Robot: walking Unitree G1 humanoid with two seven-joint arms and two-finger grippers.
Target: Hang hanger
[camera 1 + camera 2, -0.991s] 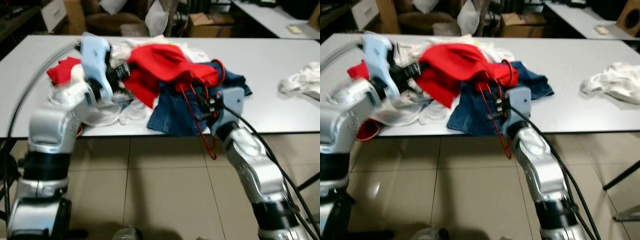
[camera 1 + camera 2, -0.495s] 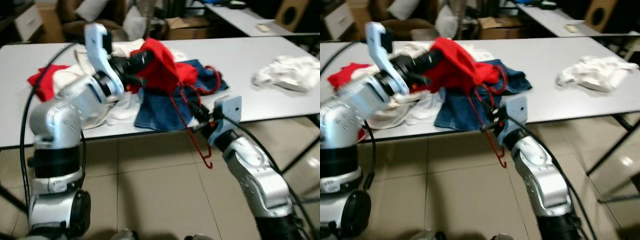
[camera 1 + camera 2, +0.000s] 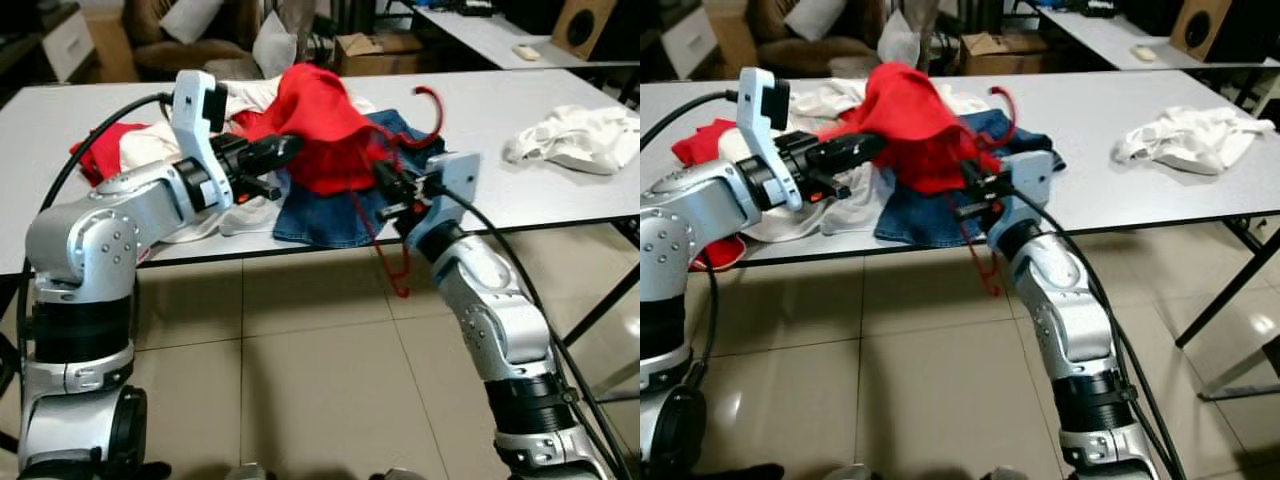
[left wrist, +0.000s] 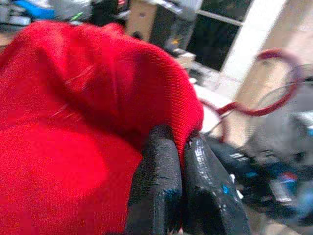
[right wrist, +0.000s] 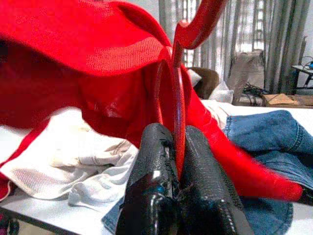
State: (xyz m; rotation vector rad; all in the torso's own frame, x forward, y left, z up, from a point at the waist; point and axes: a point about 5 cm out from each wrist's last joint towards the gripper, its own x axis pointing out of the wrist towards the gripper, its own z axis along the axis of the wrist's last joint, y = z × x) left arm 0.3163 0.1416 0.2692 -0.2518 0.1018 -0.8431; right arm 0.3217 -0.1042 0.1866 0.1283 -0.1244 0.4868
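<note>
Left gripper (image 4: 178,147) clenched on red garment (image 3: 318,125), lifted above table (image 3: 520,195). Right gripper (image 5: 178,142) grasps red hanger (image 5: 179,103) w/ hook up, garment just beyond its fingertips.

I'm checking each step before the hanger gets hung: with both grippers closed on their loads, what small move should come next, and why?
Probably ease the red garment further over the red hanger. The left gripper pinches the garment's hem, the right gripper clamps the hanger's wire, and the hook pokes out above the cloth while part of the frame dangles below.
</note>
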